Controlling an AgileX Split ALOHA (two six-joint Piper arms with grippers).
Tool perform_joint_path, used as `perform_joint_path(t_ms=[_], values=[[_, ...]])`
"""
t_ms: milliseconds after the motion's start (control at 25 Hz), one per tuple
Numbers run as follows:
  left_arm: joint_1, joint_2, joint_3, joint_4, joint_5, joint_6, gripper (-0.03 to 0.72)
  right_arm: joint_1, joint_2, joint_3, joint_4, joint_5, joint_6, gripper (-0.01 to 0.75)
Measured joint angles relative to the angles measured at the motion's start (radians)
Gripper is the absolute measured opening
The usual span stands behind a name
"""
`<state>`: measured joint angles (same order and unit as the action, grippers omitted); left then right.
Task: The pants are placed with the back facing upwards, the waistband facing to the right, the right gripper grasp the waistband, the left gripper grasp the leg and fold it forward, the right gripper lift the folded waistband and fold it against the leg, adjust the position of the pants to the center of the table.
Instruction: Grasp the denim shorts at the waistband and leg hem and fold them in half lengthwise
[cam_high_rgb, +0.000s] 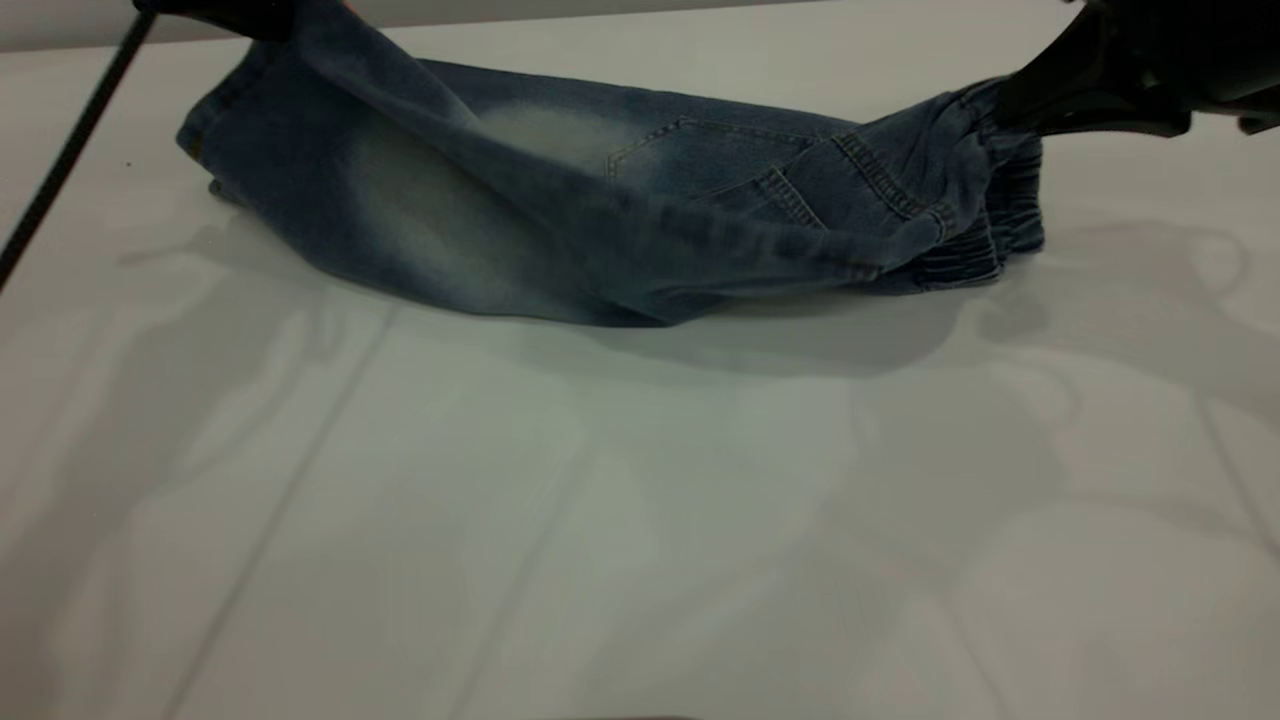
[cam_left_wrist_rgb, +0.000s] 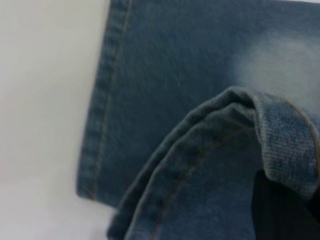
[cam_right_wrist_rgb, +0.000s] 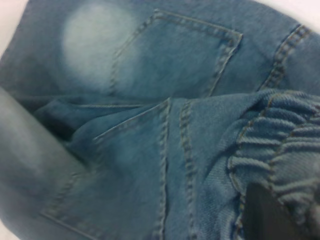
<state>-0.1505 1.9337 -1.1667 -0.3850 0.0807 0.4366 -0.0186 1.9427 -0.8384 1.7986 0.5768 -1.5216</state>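
Blue denim pants (cam_high_rgb: 560, 230) lie across the far half of the white table (cam_high_rgb: 640, 520), stretched from about ten o'clock to two o'clock in the exterior view, back pockets (cam_high_rgb: 700, 160) up and the gathered waistband (cam_high_rgb: 985, 225) at the right end. The right gripper (cam_high_rgb: 1010, 110), reaching in from two o'clock, is clamped on the top of the waistband and holds it raised off the table; its wrist view shows a dark fingertip (cam_right_wrist_rgb: 270, 215) buried in the elastic gathers. At eleven o'clock the left gripper (cam_high_rgb: 250, 18), with its thin black cable (cam_high_rgb: 70, 150) trailing toward nine o'clock, is closed on one leg (cam_high_rgb: 400, 90), pulling it up and over the other leg, which lies flat below. The left wrist view shows the hem (cam_left_wrist_rgb: 240, 145) pinched against a black finger (cam_left_wrist_rgb: 285, 212).
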Motion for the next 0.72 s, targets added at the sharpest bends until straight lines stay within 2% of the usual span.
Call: perform_joint_path(t_ms=[280, 480, 720], values=[[0.0, 0.059, -0.032, -0.003, -0.153, 0.077, 0.035, 0.0, 0.048, -0.105, 0.001, -0.093, 0.004, 0.035], [0.0, 0.105, -0.035, -0.004, -0.281, 0.147, 0.035, -0.004, 0.049, -0.114, 0.004, -0.197, 0.011, 0.035], [-0.002, 0.165, -0.035, -0.005, -0.41, 0.189, 0.035, -0.035, 0.05, -0.116, 0.011, -0.214, 0.011, 0.035]])
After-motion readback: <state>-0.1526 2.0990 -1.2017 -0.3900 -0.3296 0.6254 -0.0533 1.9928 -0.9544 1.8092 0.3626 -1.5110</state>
